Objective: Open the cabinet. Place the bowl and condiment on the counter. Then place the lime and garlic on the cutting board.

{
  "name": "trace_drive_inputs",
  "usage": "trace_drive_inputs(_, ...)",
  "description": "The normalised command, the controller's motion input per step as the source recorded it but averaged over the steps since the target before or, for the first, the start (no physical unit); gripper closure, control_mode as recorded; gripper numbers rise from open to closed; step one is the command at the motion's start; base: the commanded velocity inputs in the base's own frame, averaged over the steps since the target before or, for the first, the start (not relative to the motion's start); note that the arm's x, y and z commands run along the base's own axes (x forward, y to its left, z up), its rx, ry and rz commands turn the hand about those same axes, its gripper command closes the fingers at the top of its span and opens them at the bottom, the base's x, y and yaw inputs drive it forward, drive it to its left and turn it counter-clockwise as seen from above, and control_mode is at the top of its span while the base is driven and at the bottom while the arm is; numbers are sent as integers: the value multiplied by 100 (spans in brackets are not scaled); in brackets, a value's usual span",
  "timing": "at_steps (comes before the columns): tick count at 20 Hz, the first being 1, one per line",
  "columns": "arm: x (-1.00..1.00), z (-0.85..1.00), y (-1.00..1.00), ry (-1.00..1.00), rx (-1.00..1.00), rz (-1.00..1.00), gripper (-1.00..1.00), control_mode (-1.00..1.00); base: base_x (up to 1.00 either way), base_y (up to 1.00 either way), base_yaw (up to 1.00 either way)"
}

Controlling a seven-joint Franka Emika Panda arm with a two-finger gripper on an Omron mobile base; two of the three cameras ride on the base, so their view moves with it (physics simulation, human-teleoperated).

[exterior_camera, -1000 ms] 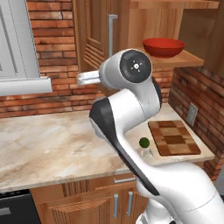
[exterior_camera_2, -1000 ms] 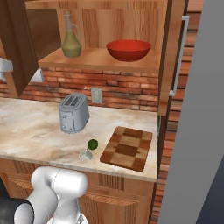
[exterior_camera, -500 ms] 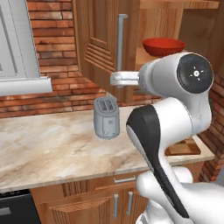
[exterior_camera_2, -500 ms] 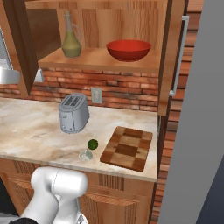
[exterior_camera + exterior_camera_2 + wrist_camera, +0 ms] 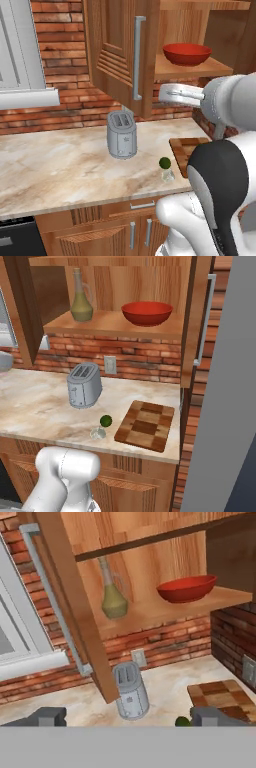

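The cabinet stands open, its door swung out above the toaster. On its shelf sit the red bowl and the olive-green condiment bottle, well apart. The hand is released, fingers spread wide, holding nothing. On the surface, the lime lies just beside what looks like the garlic, near the cutting board.

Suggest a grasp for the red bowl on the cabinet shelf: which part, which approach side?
Take the bowl by its front rim, one finger inside and one outside, coming in level from the open front of the cabinet. It sits upright and is too wide to span; the board above likely rules out a top-down reach. The gripper is open.
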Motion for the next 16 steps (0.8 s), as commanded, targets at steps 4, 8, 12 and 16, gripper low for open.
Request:
trace_drive_inputs(4,0,-26,-32,28,8,0,-100,-100,0,0,0)
trace_drive_inputs(8,16,-16,-43,26,25,0,-100,-100,0,0,0)
trace_drive_inputs(12,23,3,-35,10,37,0,-100,-100,0,0,0)
trace_drive_inputs(16,9,26,-5,0,40,-1,-100,-100,0,0,0)
